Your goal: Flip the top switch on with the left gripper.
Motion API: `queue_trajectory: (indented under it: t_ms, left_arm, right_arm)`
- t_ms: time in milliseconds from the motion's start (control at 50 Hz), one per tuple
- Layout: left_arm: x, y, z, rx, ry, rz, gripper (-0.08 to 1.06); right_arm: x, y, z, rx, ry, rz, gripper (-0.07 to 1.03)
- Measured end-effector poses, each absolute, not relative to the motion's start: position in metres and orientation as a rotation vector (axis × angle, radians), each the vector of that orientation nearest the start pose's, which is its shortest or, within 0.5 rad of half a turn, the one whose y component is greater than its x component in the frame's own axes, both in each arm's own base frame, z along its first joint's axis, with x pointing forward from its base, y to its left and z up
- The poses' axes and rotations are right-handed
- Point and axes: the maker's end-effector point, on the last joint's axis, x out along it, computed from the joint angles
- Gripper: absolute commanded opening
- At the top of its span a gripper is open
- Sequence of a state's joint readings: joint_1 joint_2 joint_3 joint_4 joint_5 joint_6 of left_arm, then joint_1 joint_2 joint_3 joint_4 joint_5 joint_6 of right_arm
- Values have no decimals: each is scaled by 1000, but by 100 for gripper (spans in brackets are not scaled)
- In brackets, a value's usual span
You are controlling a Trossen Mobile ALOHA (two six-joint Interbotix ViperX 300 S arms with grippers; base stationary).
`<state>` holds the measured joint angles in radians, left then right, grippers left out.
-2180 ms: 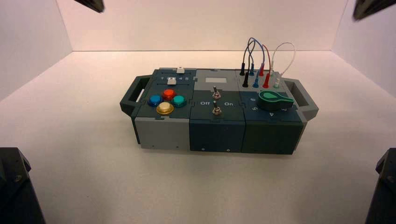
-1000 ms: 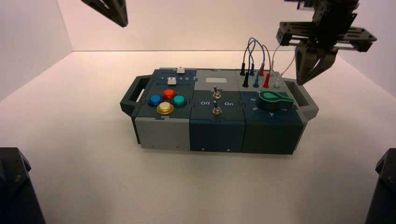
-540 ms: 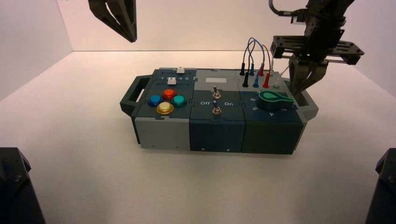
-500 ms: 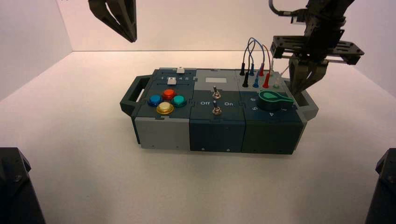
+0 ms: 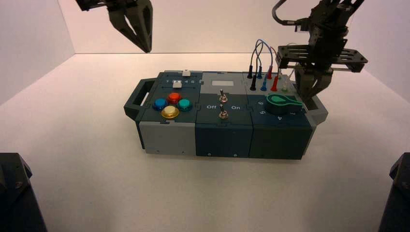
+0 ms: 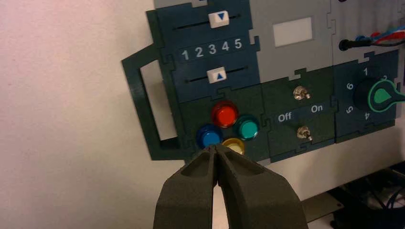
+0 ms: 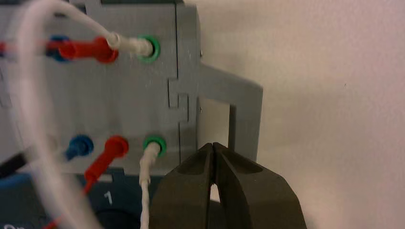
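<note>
On the box (image 5: 224,140), sliders (image 5: 177,84) lie left, wires (image 5: 261,58) right (the rear part, it seems), switches (image 5: 223,114) between.

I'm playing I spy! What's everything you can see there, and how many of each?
box: one, grey, blue and green, on the table
table: one, pale, under the box
top switch: one, silver, middle of box, nearer the window
other switch: one, silver, nearer the front
window: one, light grey, middle back
sliders: two, white, left back
buttons: four, red, blue, green, yellow, left front
knob: one, green, right front
wires: several, black, blue, red, white, right back
handles: two, dark and grey, box's ends
left gripper: one, black, above box's left part
right gripper: one, black, over box's right end
</note>
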<state>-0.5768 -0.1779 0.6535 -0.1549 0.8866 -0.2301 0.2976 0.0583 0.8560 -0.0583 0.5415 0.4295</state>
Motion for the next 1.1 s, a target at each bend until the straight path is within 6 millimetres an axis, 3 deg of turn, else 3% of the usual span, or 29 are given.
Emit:
queue_trajectory:
  t_ms: [120,740,1100]
  left_arm:
    - [247,-193,119,50,1432,-354,-3]
    - [242,-269,73,144,1540,-386,-3]
    - [238,-283,62,155,1561,-379,-3]
  right_arm:
    - [270,77,10,68,1450,-55,-2]
    - [273,78,10,61,1431,-45,-2]
    - [274,78,10,60,1422,-42,-2]
